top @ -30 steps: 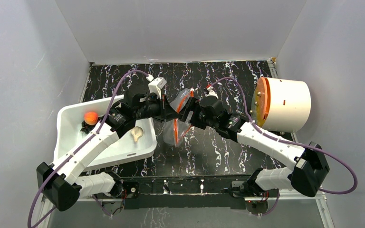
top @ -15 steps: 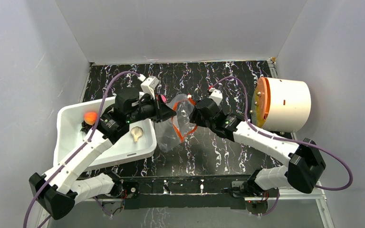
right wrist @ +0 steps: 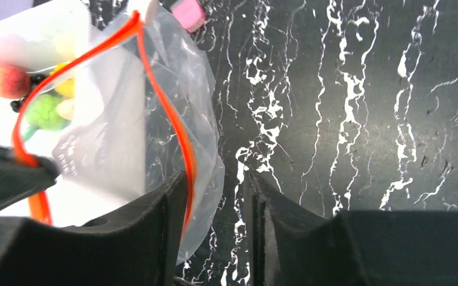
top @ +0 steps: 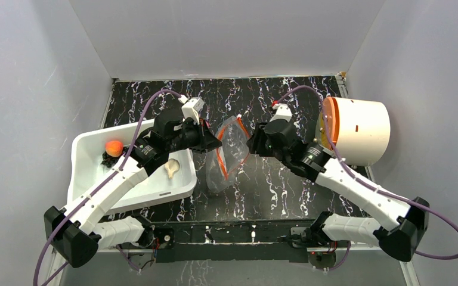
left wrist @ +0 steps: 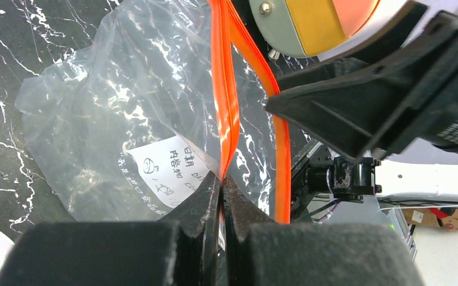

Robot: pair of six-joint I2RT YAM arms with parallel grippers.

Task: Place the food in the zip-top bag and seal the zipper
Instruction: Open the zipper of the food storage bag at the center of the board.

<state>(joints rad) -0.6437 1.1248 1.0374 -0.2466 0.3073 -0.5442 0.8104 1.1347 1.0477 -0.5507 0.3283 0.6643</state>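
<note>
Left fingers (left wrist: 206, 202) clamped shut on one zipper (left wrist: 225, 107) lip. Right fingers (right wrist: 155, 220) part open, gap empty, beside the other lip. Zip-top bag (top: 229, 149) sits mid surface (top: 274, 185), food (top: 114, 146) in left bin (top: 149, 183). Risk: right closes on air, so the mouth folds shut.

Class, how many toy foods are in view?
5: orange ball, black grape-like cluster, yellow banana-like piece and green ball bunched at one end of the white plastic bin; beige garlic-shaped piece nearer its middle. The left arm may hide more.
</note>
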